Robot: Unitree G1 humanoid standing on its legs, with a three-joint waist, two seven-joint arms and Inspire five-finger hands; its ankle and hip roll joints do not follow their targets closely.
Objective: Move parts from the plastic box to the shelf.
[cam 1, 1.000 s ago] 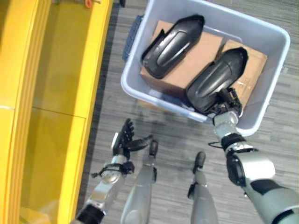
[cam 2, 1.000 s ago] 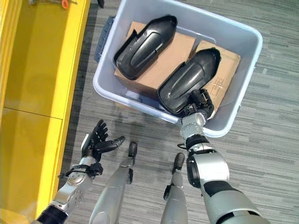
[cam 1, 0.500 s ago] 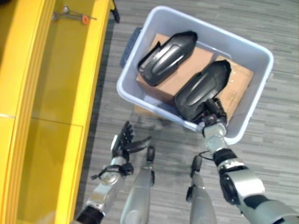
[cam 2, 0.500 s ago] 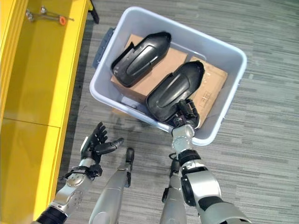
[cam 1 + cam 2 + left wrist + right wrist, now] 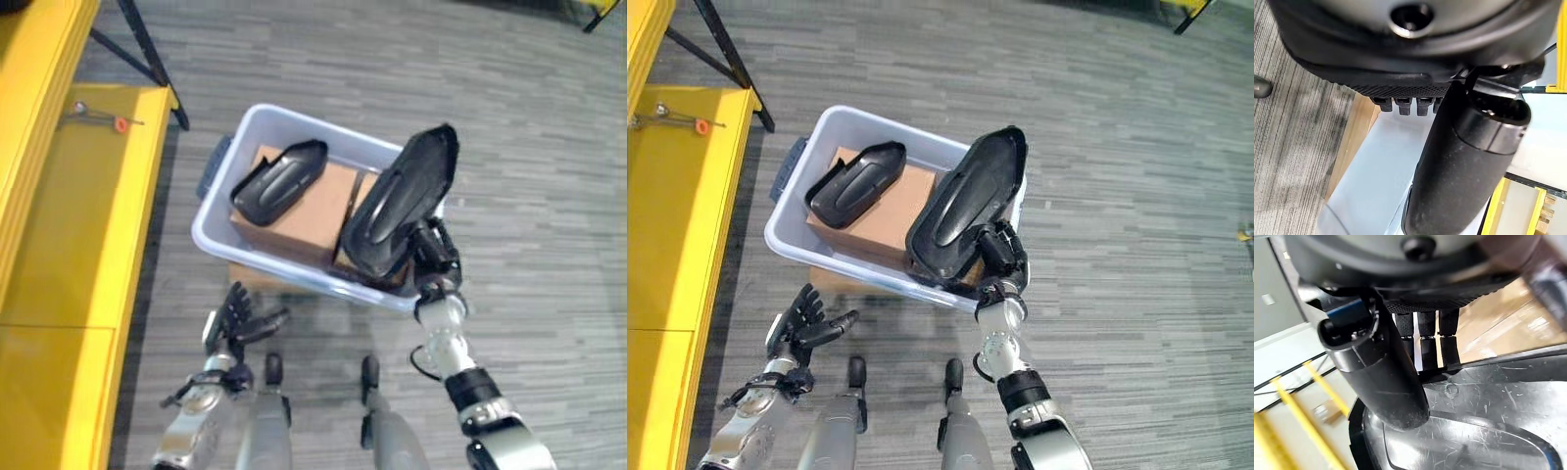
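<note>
A yellow shelf [image 5: 69, 225] runs along the left side, on the grey striped floor [image 5: 549, 196]. On the far part of the shelf lies a small metal tool with an orange tip [image 5: 98, 119]. Behind this end of the shelf stand thin black legs of its own frame.

Just beside the shelf, in front of the robot, stands a pale plastic box [image 5: 220, 211] with a dark handle on its left wall. Under the near edge of the box a wooden board [image 5: 257, 277] shows on the floor. Inside the box lie two brown cardboard boxes [image 5: 304, 211] side by side.

There are two black plastic parts, long and curved like shells. The lifted part [image 5: 965, 211] is held by the right hand [image 5: 997, 257] at its lower end; it stands steeply tilted above the right side of the box, and its upper end reaches past the far rim. In the right wrist view the fingers [image 5: 1430, 340] and the thumb are closed on the edge of this part. The second part [image 5: 279, 181] rests on the left cardboard box, inside the plastic box.

The left hand [image 5: 235, 321] hangs low over the floor, near the front left corner of the box, holding nothing, with fingers spread and relaxed.
</note>
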